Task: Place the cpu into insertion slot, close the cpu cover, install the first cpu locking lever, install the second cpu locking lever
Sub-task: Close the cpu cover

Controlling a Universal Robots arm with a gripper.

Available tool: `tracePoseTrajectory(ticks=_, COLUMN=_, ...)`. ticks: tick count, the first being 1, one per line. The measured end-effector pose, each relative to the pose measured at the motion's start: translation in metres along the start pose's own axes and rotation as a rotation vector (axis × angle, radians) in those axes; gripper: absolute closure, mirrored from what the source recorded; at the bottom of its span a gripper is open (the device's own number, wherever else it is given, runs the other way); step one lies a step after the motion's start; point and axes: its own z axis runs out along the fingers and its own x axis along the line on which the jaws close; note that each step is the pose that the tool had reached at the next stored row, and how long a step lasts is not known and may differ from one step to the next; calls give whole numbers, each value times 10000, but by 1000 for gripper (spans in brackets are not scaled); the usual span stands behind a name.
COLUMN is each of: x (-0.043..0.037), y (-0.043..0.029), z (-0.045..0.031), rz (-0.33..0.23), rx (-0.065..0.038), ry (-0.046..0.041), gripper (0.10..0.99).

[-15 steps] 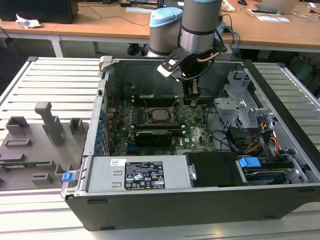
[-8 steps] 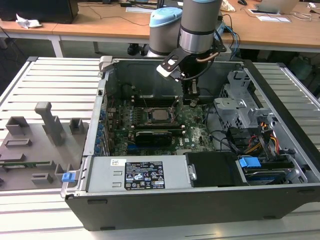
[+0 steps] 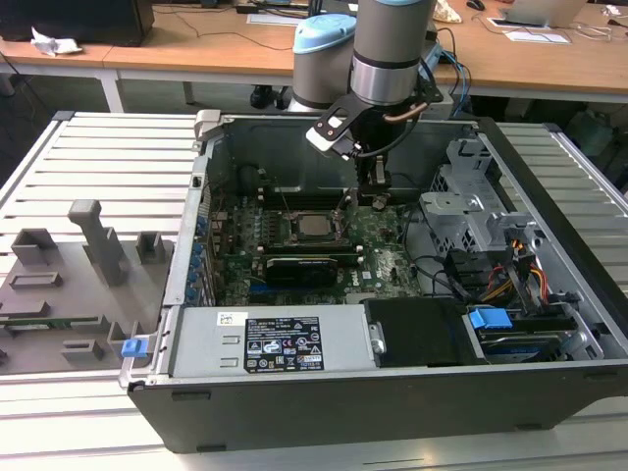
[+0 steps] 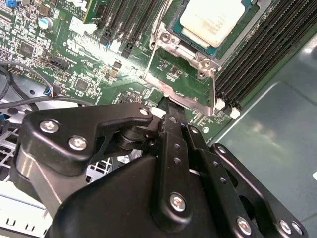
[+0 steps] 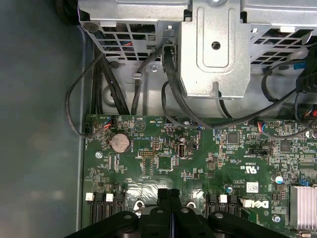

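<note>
- Well, my pincer (image 3: 376,199) hangs low inside the open computer case (image 3: 324,407), over the motherboard (image 5: 198,163).
- Its two fingers (image 5: 163,198) are pressed together along one thin seam in the first wrist view, and I see nothing between them.
- In the second wrist view the tips reach the edge of the silvery metal at the insertion slot (image 4: 163,38); whether they touch it or sit just above it, I cannot tell.
- The cpu (image 4: 213,20) lies flat in that slot with its pale metal top facing up. In the exterior view it sits just to the exterior view's left of my pincer.
- The cpu cover (image 4: 185,48) shows as a bright frame bordering the chip; whether it is pressed fully down I cannot tell.
- A thin lever rod (image 4: 213,87) runs along the slot's side, next to the long black memory slots (image 4: 257,54).
- A black graphics card (image 3: 299,267) lies near the slot, on the side toward the power supply (image 3: 280,343).
</note>
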Motion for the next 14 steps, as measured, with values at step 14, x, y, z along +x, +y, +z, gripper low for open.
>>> tracePoseTrajectory(ticks=14, x=1, y=-40, z=-1, rz=-1, rx=1, ry=-1, gripper=980)
